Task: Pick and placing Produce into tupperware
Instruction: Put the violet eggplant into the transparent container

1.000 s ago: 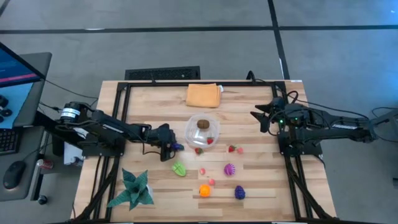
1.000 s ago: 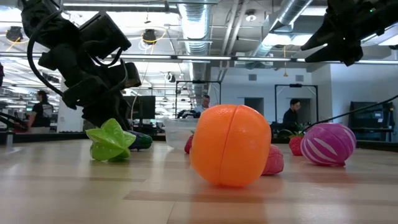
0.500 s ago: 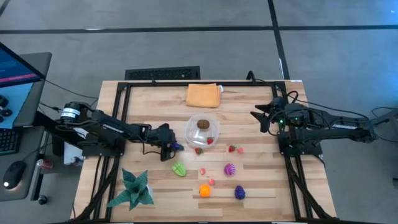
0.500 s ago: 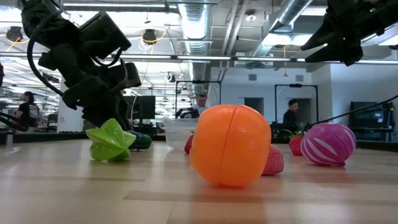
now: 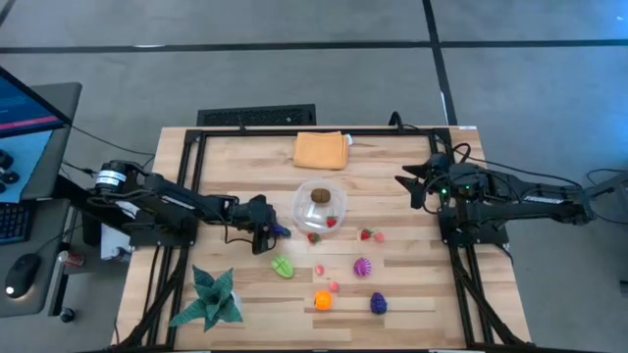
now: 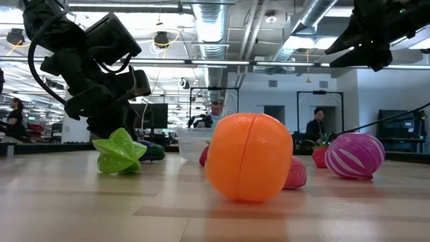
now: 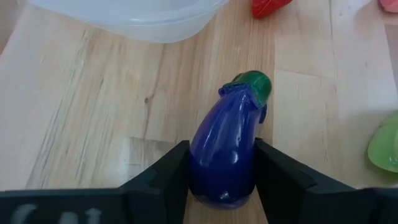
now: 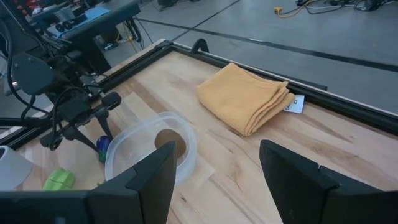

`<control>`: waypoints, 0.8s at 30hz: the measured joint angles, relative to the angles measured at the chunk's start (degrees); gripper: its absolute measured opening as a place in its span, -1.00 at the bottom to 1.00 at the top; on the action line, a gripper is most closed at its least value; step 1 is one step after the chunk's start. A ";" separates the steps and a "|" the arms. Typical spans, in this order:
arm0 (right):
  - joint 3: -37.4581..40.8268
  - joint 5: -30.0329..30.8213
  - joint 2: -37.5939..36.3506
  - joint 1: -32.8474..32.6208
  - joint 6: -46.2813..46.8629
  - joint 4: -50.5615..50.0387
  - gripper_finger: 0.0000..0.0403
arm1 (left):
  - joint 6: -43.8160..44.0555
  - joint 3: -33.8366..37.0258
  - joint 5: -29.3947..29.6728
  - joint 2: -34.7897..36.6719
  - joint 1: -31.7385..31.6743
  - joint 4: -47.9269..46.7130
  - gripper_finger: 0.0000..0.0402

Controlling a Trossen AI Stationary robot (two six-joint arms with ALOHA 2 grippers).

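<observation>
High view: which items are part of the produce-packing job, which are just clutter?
Job items: tupperware, eggplant clamped in left gripper, green fruit, orange fruit, magenta fruit, strawberries.
Clutter: orange cloth, spiky green plant.

This is a robotics lab inside an open-plan industrial office: exposed ducts [image 6: 208, 27] and pipes run under the ceiling, people [image 6: 314, 124] sit at distant desks, and a monitor [image 5: 25, 108], keyboard and mouse (beside the wooden table [image 5: 402, 284]) flank the rig.
</observation>
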State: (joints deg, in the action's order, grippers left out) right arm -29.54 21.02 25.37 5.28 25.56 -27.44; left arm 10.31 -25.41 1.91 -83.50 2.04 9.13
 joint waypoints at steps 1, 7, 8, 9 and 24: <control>0.00 0.02 0.00 0.00 0.00 0.00 0.27 | 0.01 0.00 0.00 0.00 0.00 0.00 -0.28; 0.00 0.02 0.00 0.00 0.02 0.00 0.27 | 0.50 0.00 0.07 0.00 0.00 1.28 -0.23; 0.00 0.04 0.00 0.00 0.02 0.00 0.27 | 0.61 0.00 0.15 0.00 0.00 1.78 -0.24; 0.00 0.04 0.01 0.00 0.02 0.00 0.27 | 0.76 0.00 0.28 0.00 -0.02 1.96 -0.25; 0.00 0.05 0.02 0.00 0.02 0.00 0.27 | -1.63 -6.01 -2.65 0.02 -0.22 0.59 -0.24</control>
State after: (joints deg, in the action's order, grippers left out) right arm -29.54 21.06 25.39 5.28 25.58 -27.44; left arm 8.69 -31.42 -0.73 -83.48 1.82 9.71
